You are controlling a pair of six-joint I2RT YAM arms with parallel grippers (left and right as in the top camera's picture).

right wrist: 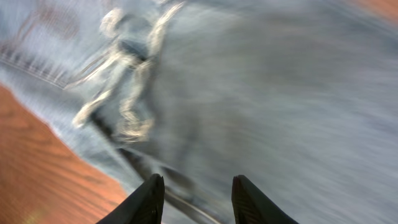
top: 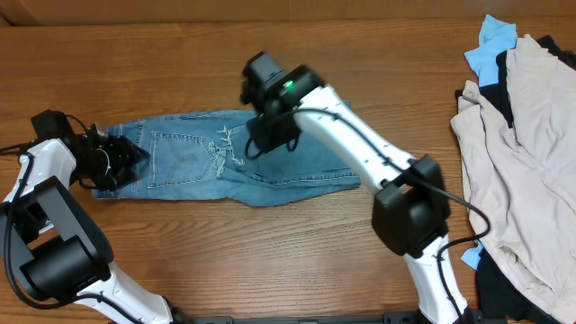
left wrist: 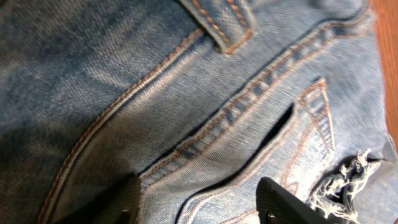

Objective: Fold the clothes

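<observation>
1 jeans [top: 184, 166] lying flat | left jaws apart | right jaws apart

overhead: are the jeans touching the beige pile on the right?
No, a stretch of bare table separates the jeans from the beige garments at the right edge.

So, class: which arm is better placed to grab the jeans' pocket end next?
Probably left: the left gripper sits at the jeans' pocket end; the right gripper is over the middle.
</observation>
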